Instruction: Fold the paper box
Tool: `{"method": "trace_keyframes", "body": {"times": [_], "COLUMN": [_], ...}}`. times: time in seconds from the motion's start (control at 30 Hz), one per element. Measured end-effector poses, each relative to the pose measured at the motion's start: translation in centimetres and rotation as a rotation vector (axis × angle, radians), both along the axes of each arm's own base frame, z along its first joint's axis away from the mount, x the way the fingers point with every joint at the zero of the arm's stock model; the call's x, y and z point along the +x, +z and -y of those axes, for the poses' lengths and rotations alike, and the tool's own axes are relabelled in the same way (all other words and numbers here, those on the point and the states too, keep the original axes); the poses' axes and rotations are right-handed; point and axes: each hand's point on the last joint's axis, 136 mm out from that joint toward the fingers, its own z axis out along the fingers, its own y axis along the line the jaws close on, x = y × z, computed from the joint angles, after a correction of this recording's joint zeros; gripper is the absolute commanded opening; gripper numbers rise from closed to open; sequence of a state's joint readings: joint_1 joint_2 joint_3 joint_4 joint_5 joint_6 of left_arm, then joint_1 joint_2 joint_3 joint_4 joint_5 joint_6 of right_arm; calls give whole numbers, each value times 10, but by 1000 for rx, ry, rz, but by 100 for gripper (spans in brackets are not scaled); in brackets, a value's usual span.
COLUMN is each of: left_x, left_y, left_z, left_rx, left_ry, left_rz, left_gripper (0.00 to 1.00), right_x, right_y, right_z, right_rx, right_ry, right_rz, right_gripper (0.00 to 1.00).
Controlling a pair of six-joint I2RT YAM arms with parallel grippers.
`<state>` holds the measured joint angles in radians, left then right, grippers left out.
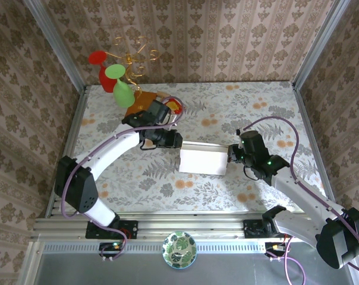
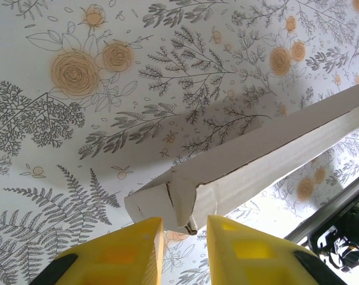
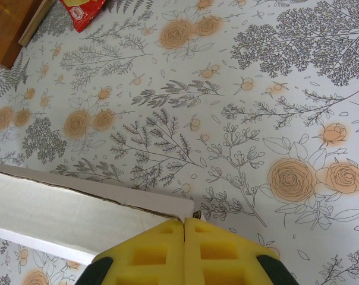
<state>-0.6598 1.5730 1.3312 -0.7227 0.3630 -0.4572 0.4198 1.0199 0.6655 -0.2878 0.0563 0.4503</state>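
Observation:
The paper box is an off-white cardboard rectangle at the table's middle, between my two grippers. My left gripper is at its far left corner. In the left wrist view the yellow fingers stand apart, open, and a torn corner flap of the box hangs into the gap without being pinched. The box casts a shadow on the cloth below it. My right gripper is at the box's right end. Its fingers are pressed together on the thin corner edge of the box.
A brown wooden board and a red packet lie at the back left, behind the left arm. Red and green plastic glasses stand beside a gold wire ornament. A patterned bowl sits below the table's near rail.

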Motion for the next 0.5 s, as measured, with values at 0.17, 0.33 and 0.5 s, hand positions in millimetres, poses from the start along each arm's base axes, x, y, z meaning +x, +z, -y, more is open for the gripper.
{"method": "trace_keyframes", "body": {"times": [0.17,0.33,0.5], "left_x": [-1,9,9], "left_y": [-3,-3,-10], "left_z": [-1,3,5], "left_rx": [23,42,55], "left_ry": [-3,0,-7], "left_rz": [-4,5,-4], "left_gripper": [27,24,23], "right_x": [0,0,0], "right_y": [0,0,0], "right_z": [0,0,0], "right_rx": [0,0,0], "right_ry": [0,0,-1], "right_rz": [0,0,0], "right_gripper": [0,0,0]}}
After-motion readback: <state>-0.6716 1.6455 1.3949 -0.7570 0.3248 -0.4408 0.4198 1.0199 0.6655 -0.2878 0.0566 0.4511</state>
